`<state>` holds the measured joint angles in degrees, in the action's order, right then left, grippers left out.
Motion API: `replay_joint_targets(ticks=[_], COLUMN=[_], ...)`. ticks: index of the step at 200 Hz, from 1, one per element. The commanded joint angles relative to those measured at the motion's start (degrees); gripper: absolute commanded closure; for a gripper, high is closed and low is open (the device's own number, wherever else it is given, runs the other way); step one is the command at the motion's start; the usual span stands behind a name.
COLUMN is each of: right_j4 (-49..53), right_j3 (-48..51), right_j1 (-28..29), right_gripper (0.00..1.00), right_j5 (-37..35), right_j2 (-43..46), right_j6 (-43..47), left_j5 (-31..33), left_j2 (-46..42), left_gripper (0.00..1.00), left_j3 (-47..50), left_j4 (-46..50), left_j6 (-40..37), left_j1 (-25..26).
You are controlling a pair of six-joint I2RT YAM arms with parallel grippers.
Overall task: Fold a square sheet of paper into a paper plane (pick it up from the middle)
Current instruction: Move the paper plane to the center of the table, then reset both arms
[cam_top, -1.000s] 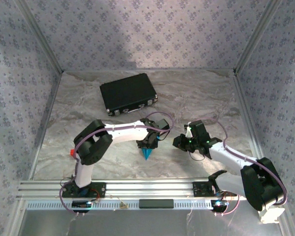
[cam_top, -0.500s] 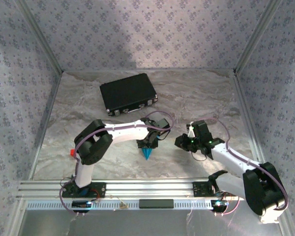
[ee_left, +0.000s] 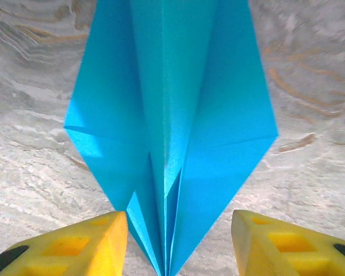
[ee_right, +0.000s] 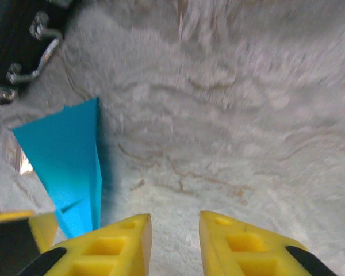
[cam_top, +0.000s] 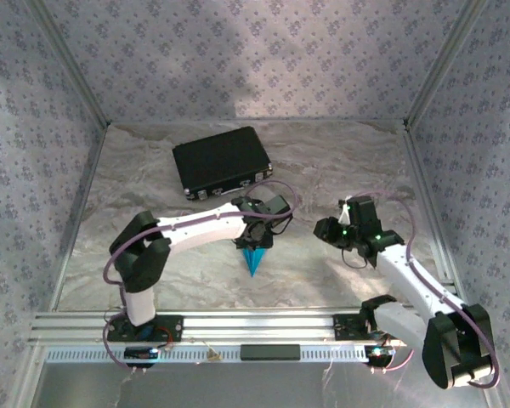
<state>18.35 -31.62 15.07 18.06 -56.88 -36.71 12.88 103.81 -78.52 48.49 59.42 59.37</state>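
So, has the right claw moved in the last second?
Yes. The right claw has shifted right and back, away from the plane, toward the right rail.

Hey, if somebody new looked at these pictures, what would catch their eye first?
The bright cyan paper plane near the middle of the table, its visible tip toward the arm bases, with the left gripper open astride its centre ridge. Then the black case lying farther back, to the left.

The top external camera looks down from high behind the near edge, taking in the whole grey marbled counter (cam_top: 340, 161). The left wrist camera sits close above the slim bright cyan-blue paper plane (ee_left: 169, 115). The right wrist camera, farther off, views that plane low across the same counter patch.
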Motion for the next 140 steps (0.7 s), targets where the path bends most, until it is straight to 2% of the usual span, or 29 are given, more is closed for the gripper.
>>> replay_joint_targets(ticks=[1,14,27,45,58,67,72,95,112,140], right_j4=[5.72,7.39,8.33,7.17,2.90,-2.58,-6.05,-21.28,-28.60,-43.58], right_j3=[-4.66,-7.12,-9.15,-10.51,-9.03,-6.80,-5.24,0.22,1.51,3.49], right_j1=[-1.63,-2.14,-2.33,-2.42,-2.52,-2.72,-2.76,-3.04,-3.60,-7.40], right_gripper=[0.63,0.53,0.44,0.39,0.32,0.14,0.09,0.08,0.08,0.08], right_j5=[-7.90,-13.98,-21.72,-31.51,-36.83,-39.92,-40.75,-42.83,-44.35,-36.47], right_j2=[2.03,2.56,2.54,1.90,1.13,0.22,-0.52,-6.29,-12.17,-21.87], right_j6=[4.35,7.15,8.44,12.14,14.31,16.64,18.41,32.87,37.20,39.25], left_j5=[3.91,7.61,11.60,18.01,19.89,21.32,21.86,26.46,26.10,23.93], left_j2=[-5.38,-8.88,-13.16,-20.17,-25.86,-29.78,-31.79,-40.21,-44.82,-47.31], left_gripper=[0.49,0.49,0.45,0.33,0.23,0.18,0.15,0.03,0.00,0.00], left_j3=[-0.03,2.01,5.01,10.56,15.97,20.05,22.02,30.05,35.34,43.02], left_j4=[1.59,0.22,-1.78,-4.65,-8.48,-11.71,-12.90,-18.57,-24.98,-36.87], left_j6=[-1.56,-3.36,-6.06,-9.86,-13.01,-15.22,-16.14,-21.47,-27.13,-33.06], left_j1=[0.21,0.17,-0.28,-2.06,-5.20,-8.75,-11.04,-20.91,-29.16,-41.65])
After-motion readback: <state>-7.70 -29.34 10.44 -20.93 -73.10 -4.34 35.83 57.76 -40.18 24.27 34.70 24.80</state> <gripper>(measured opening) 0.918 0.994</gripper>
